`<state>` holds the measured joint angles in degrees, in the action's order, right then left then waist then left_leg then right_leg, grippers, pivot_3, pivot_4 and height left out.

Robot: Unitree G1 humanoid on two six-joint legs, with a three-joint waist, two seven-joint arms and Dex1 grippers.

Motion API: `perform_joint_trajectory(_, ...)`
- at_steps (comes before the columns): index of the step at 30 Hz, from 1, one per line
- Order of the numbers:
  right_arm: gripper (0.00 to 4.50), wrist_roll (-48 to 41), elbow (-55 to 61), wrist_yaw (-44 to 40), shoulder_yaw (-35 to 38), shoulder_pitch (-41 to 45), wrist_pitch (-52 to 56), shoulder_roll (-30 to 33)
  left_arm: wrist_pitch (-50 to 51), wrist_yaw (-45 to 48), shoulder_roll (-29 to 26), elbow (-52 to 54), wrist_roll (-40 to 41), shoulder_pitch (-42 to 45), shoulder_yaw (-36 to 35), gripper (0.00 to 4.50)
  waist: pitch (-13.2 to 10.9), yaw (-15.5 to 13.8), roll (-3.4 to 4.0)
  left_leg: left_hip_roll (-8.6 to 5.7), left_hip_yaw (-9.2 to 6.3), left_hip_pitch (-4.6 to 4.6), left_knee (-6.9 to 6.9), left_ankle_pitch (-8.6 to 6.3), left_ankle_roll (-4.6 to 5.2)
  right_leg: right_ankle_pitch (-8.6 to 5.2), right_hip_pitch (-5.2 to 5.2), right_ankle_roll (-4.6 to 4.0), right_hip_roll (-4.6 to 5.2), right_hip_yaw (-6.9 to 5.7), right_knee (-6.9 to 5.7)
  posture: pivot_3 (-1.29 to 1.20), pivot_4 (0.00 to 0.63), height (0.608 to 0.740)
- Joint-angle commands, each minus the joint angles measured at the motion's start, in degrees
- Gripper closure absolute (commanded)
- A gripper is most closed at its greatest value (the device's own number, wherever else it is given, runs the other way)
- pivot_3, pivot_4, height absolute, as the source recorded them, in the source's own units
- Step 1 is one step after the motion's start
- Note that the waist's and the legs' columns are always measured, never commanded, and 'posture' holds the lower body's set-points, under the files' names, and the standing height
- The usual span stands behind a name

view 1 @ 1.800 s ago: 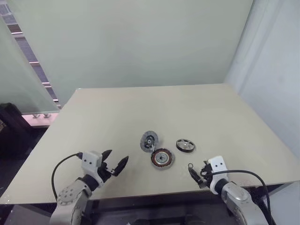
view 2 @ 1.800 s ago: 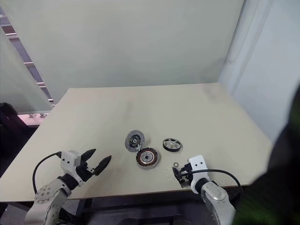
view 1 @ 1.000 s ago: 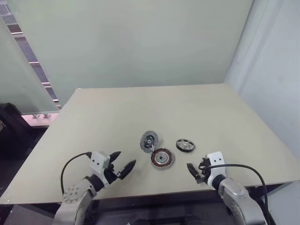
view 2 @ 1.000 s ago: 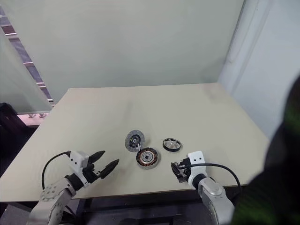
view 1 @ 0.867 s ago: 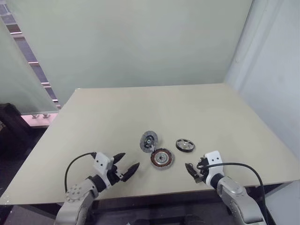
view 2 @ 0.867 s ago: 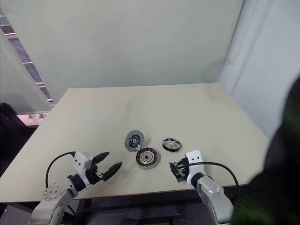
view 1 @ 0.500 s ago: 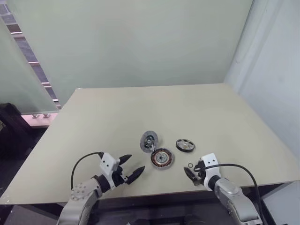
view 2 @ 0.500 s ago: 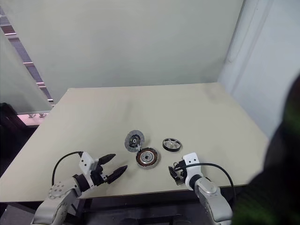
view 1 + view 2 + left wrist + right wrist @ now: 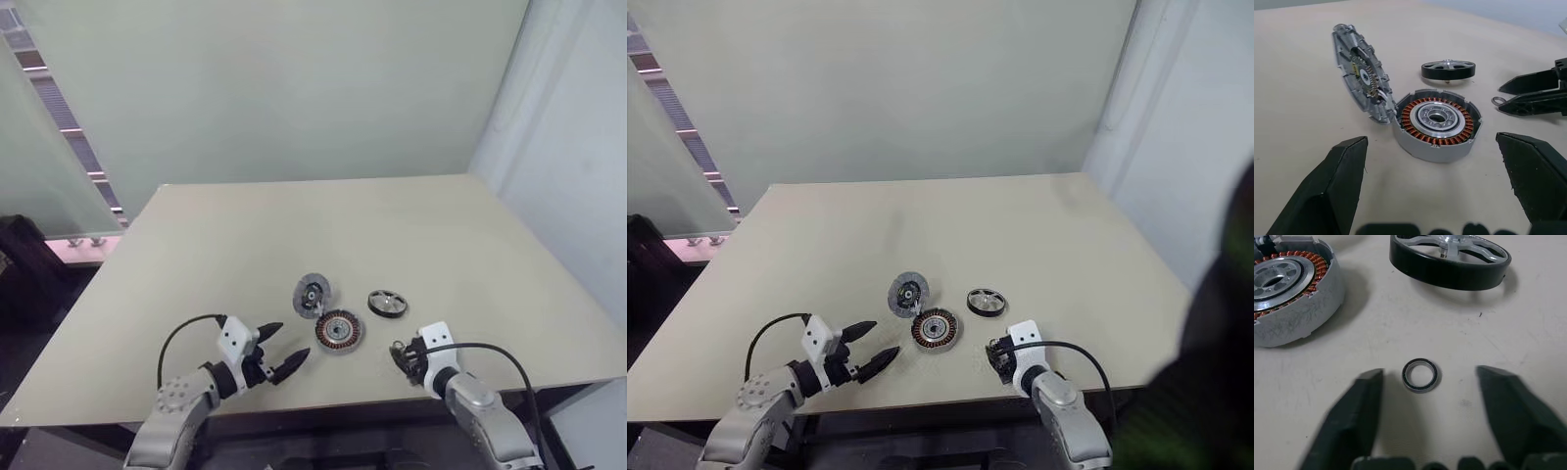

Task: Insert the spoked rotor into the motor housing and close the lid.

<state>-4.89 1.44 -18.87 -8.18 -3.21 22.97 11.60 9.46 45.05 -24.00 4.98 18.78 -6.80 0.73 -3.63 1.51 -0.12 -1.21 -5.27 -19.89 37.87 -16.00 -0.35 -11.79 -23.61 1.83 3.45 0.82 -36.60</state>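
Note:
The motor housing (image 9: pixel 339 330) lies near the table's front, its copper windings facing up. The grey lid (image 9: pixel 313 295) stands tilted on edge against the housing's far-left side. The black spoked rotor (image 9: pixel 388 304) lies flat to the housing's right. My left gripper (image 9: pixel 285 346) is open just left of the housing and points at it. My right gripper (image 9: pixel 399 354) sits low on the table, right of the housing and in front of the rotor. Its fingers (image 9: pixel 1503 406) stand apart on either side of a small metal ring (image 9: pixel 1420 375) without touching it.
The beige table (image 9: pixel 245 245) stretches far back to a pale wall. Its front edge runs just under both grippers. A glass panel stands beyond the table's left side.
My left gripper has slid right, closer to the housing. My right gripper has moved left and down over the small ring, and its fingers have drawn closer together.

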Motion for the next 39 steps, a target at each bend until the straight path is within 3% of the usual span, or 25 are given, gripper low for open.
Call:
perform_joint_trajectory(1,2.59,0.41,1.46,0.34,-0.21,0.07,-1.17,-0.39,-0.74,0.22,-0.45,0.42,-0.16,0.83,-0.22,0.0,0.0,0.0,0.0,0.0,0.0,0.0,0.0,0.0,0.0,0.0,0.0,0.0,0.0,0.0,0.0,0.0,0.0,0.74)
perform_joint_trajectory(3,3.33,0.59,1.71,0.36,-0.29,-0.03,-1.12,-0.49,-0.79,0.16,-0.39,0.38,-0.18,0.83,-0.2,0.0,0.0,0.01,0.0,0.0,-0.01,0.0,-0.01,0.0,0.0,0.0,0.0,0.0,-0.01,0.0,0.0,0.0,0.0,0.74)
perform_joint_trajectory(13,3.33,1.38,5.73,1.33,0.1,0.75,-0.34,-0.06,-1.27,-0.91,0.48,-0.04,0.17,0.83,-0.89,0.0,0.0,0.01,0.01,0.01,-0.01,0.0,0.0,0.0,0.0,0.0,0.0,0.0,-0.02,0.01,0.0,0.0,0.0,0.74)
perform_joint_trajectory(23,3.33,-0.68,13.54,0.28,-2.44,7.85,10.41,-2.26,-3.06,-0.99,-0.36,-3.04,0.78,2.16,-3.86,0.0,0.0,0.04,0.01,0.15,-0.07,0.01,0.0,0.0,0.0,0.0,-0.02,0.0,-0.27,0.04,-0.01,0.0,0.0,0.74)
perform_joint_trajectory(39,3.33,1.47,1.94,-2.87,-12.31,19.15,12.41,-5.93,-1.7,2.73,-2.68,-2.59,2.73,1.15,-5.43,0.0,0.01,0.12,0.01,0.17,-0.12,-0.06,-0.03,0.0,0.0,0.03,-0.09,0.0,-0.36,0.11,-0.03,0.0,0.0,0.74)
